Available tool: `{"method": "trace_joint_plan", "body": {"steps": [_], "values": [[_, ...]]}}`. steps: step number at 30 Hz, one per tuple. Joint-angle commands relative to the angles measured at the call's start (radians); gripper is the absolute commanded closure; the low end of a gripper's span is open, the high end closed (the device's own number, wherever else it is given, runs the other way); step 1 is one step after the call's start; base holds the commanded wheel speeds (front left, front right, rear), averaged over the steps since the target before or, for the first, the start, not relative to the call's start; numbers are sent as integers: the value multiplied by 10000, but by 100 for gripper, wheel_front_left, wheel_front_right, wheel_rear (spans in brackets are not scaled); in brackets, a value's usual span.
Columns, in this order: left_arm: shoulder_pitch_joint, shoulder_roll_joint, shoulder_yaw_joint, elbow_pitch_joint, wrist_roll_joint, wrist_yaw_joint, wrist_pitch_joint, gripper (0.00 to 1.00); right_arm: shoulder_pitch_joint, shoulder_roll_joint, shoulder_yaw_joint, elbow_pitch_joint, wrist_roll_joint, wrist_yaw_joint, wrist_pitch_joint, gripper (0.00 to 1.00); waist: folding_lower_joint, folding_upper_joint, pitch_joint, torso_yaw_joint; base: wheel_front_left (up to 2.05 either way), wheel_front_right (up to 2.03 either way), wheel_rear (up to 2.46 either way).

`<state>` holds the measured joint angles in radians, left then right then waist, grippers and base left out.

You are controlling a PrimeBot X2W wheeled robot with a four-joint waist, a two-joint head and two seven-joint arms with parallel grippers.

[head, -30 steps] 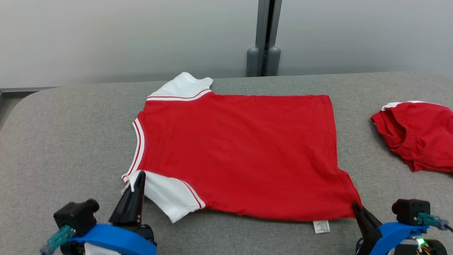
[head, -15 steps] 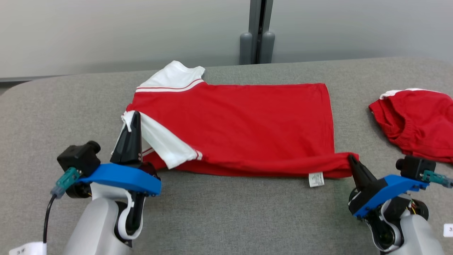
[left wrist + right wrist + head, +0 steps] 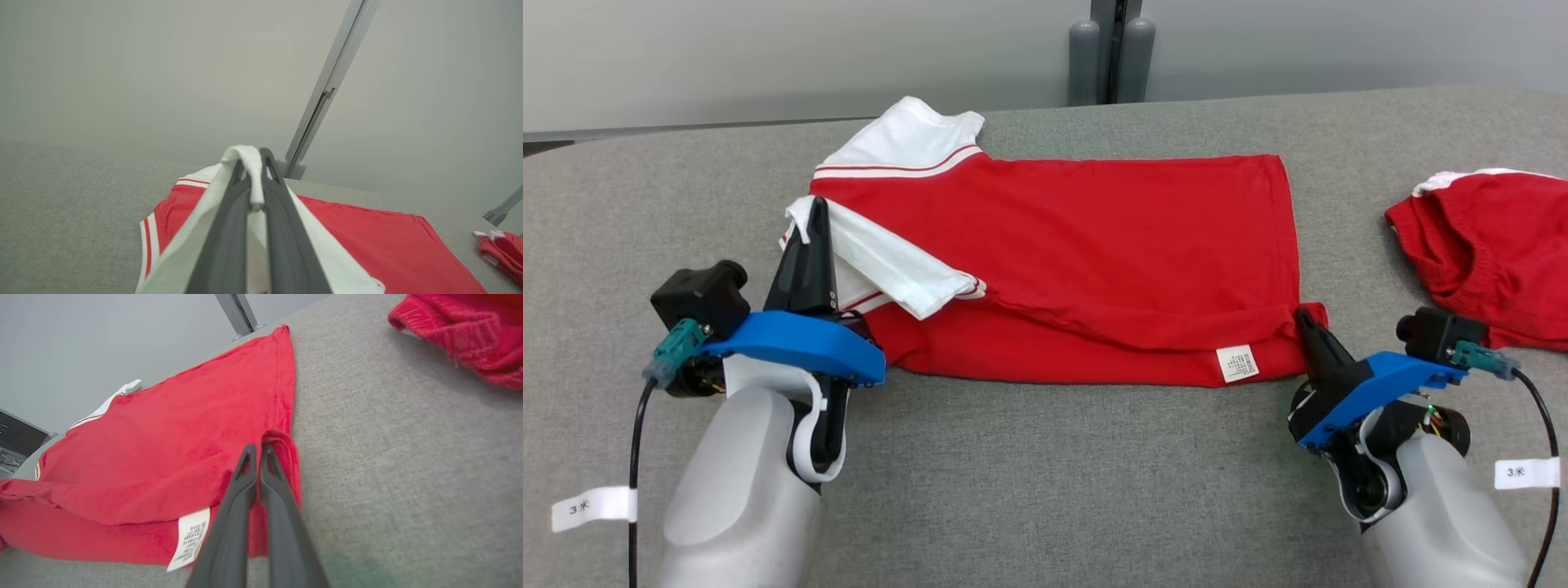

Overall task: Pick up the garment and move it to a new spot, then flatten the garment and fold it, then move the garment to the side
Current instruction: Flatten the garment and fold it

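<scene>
The garment point(image 3: 1094, 237) is a red T-shirt with white sleeves, spread on the grey table, its near edge lifted and turned back over the body. My left gripper point(image 3: 814, 214) is shut on the near white sleeve point(image 3: 890, 265), whose cloth drapes over the fingertips point(image 3: 253, 163) in the left wrist view. At the near right, my right gripper point(image 3: 1303, 320) is shut on the red hem corner point(image 3: 282, 441) in the right wrist view. A white care label point(image 3: 1236, 363) hangs from the folded edge.
A second red garment point(image 3: 1494, 253) lies crumpled at the table's right side, also seen in the right wrist view point(image 3: 461, 330). A grey post point(image 3: 1107, 49) stands behind the table's far edge. Bare grey table point(image 3: 1054, 482) lies between my arms.
Both grippers have carried the shirt's near edge away from me, folding it over the body. The head camera has also tilted, showing more of both arms.
</scene>
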<state>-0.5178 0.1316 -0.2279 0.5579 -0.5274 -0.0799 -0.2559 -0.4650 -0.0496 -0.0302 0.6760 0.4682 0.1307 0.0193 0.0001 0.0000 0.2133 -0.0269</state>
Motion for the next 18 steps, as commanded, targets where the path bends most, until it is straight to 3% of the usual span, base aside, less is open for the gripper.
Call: {"method": "trace_joint_plan", "body": {"steps": [1, 3, 4, 5, 6, 7, 8, 9, 18], "values": [[-313, 49, 38, 217, 141, -50, -56, 100, -327, -16, 159, 218, -8, 3, -174, 100, -1, 0, 69, -6, 0, 0, 0], [-520, 48, 60, 484, 255, -15, -77, 100, -524, -19, 273, 480, -11, 1, -345, 100, -1, 0, 131, -18, 0, 0, 0], [-613, 34, 88, 626, 311, 32, -89, 100, -625, -19, 335, 599, -5, 3, -442, 86, -1, 0, 163, -25, 0, 0, 0], [-714, 32, 105, 759, 371, 81, -94, 100, -728, -17, 387, 720, -36, 3, -561, 64, -1, 0, 191, -31, 0, 0, 0], [-797, 22, 128, 850, 406, 82, -97, 93, -822, -17, 449, 796, -50, 3, -709, 30, -1, 0, 220, -37, 0, 0, 0], [-891, 13, 188, 883, 467, 80, -101, 60, -920, -17, 507, 871, -33, 3, -870, 0, -1, 0, 250, -39, 0, 0, 0], [-988, 16, 295, 802, 542, 89, -104, 17, -984, -19, 559, 936, 11, 3, -1040, 0, -1, 0, 282, -39, 0, 0, 0], [-1029, -16, 393, 695, 594, 30, -104, 0, -1049, -17, 656, 971, 55, 3, -1221, 0, -1, 0, 315, -39, 0, 0, 0], [-635, -221, 1125, 5, 1315, -258, -100, 0, -1084, -19, 870, 922, -429, 1, -2487, 0, -1, 0, 308, -88, 0, 0, 0]]}}
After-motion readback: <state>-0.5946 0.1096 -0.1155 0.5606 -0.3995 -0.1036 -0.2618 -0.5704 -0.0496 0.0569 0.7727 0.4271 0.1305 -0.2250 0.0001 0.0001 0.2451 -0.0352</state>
